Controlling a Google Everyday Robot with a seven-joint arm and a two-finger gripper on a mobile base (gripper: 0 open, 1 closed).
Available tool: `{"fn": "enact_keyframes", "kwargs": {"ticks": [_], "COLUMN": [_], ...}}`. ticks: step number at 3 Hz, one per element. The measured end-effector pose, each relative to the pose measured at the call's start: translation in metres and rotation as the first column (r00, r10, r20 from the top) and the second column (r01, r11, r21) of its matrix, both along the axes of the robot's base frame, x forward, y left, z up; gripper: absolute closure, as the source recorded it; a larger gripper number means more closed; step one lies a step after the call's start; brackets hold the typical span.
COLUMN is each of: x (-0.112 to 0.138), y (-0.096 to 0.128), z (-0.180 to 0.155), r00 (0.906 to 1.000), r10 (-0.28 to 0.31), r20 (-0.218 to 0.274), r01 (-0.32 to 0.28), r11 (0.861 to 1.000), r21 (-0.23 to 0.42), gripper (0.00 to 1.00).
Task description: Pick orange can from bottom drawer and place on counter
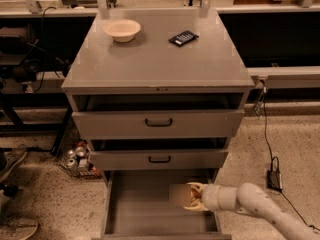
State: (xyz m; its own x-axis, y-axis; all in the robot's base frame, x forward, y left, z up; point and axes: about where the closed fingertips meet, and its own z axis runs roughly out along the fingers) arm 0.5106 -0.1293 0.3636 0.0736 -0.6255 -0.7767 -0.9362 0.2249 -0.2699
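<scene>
The orange can sat at the tip of the claw, low over the floor of the bottom drawer, toward that drawer's 3 o'clock side. The claw was clenched on the can, one cream finger above it and one below, with the arm reaching in from 4 o'clock. Whether the can was resting on the drawer floor or already just clear of it could not be told.

The grasp looked made, so the first half of the job seemed done. The can had not yet left the drawer, and the lift out and up past the two upper drawers, both slightly ajar, was still to come.

The counter lay at 12 o'clock from the can and did not yet hold it. It carried a cream bowl at its 11 o'clock corner and a small black device at 1 o'clock, well apart. A cluster of other cans stood on the ground at 9 o'clock from the drawers.
</scene>
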Motion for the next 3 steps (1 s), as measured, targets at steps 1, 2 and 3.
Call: {"fn": "enact_keyframes", "kwargs": {"ticks": [1, 2, 3], "x": [-0.019, -0.048, -0.055], "y": [-0.036, -0.054, -0.074], "z": [0.091, 0.186, 0.224], "r00": [0.9863, 0.9553, 0.9357], "r10": [-0.104, -0.141, -0.16], "r20": [0.128, 0.26, 0.314], "r01": [0.111, 0.174, 0.215], "r11": [0.993, 0.979, 0.965], "r21": [-0.047, -0.106, -0.148], "gripper": [1.0, 1.0, 1.0]}}
